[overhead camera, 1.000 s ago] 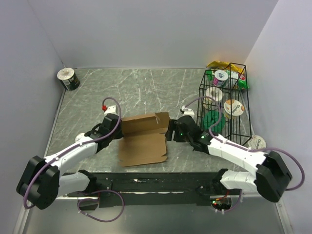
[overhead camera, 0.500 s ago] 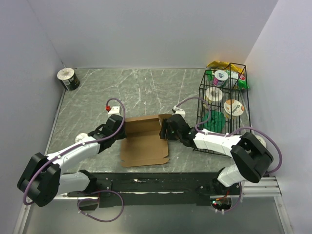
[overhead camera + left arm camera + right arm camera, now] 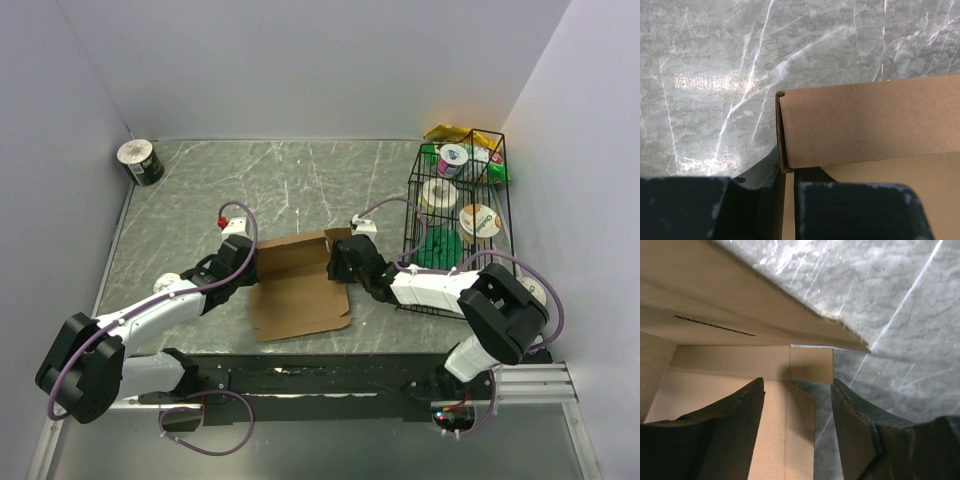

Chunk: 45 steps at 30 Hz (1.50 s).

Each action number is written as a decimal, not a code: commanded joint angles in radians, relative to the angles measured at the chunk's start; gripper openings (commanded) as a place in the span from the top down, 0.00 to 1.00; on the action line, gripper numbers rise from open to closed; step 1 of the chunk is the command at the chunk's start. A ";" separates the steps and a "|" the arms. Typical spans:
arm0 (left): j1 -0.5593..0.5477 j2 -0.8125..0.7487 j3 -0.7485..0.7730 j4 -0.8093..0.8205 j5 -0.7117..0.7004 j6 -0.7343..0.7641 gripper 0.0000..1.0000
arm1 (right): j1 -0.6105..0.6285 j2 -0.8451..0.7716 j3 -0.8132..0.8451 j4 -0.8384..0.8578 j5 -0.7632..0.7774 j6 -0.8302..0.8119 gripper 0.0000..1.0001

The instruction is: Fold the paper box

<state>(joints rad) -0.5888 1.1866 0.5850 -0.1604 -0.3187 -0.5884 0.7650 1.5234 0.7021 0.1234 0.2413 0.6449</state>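
Checker: Layout to be logged, left side first.

Recorder: Small dark cylinder with a pale top [image 3: 140,162] is noted in the far left corner of the marble table [image 3: 300,180], well apart from everything else.

Checker: Left gripper?

Recorder: Left gripper [image 3: 250,268] is placed at the left edge of the box [image 3: 300,300]. In the wrist view its fingers [image 3: 685,210] are drawn almost together, and a thin cardboard edge is pinched between them.

Checker: Box position?

Recorder: Box is recorded mid-table, toward the near edge, between the two grippers. Its base panel is laid flat and its rear wall [image 3: 293,252] is raised.

Checker: Right gripper?

Recorder: Right gripper [image 3: 338,265] is found at the box's right end. Its fingers [image 3: 715,440] are spread wide on either side of a short flap [image 3: 800,425]. Bare table is seen between the flap and one finger, so nothing is clamped.

Checker: Far right?

Recorder: Wire basket [image 3: 510,215] with cups [image 3: 478,220] inside is noted by the right wall. One more cup [image 3: 528,290] is seen just beside it.
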 commanded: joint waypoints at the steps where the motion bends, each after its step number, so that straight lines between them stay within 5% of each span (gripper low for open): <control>1: -0.006 0.007 0.032 0.004 0.003 -0.010 0.88 | 0.002 0.006 -0.035 0.142 0.050 -0.073 0.40; 16: -0.008 0.027 0.041 -0.001 0.015 -0.002 0.89 | 0.028 -0.034 -0.162 0.415 0.087 -0.198 0.49; 37: -0.036 0.067 0.061 0.018 0.035 -0.025 0.89 | 0.158 0.129 0.002 0.303 0.188 -0.160 0.67; 40: -0.032 0.058 0.056 0.013 0.020 -0.025 0.91 | 0.160 0.112 0.000 0.274 0.196 -0.154 0.66; 43: -0.020 0.042 0.065 0.006 0.013 -0.018 0.96 | 0.161 0.023 -0.038 0.233 0.191 -0.152 0.52; 45: -0.017 0.041 0.082 -0.004 0.007 -0.007 0.97 | 0.166 -0.066 -0.078 0.188 0.144 -0.175 0.34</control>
<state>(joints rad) -0.6117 1.2385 0.6243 -0.1616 -0.3374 -0.5861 0.9112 1.6104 0.6579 0.3664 0.4374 0.4808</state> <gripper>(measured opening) 0.132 0.553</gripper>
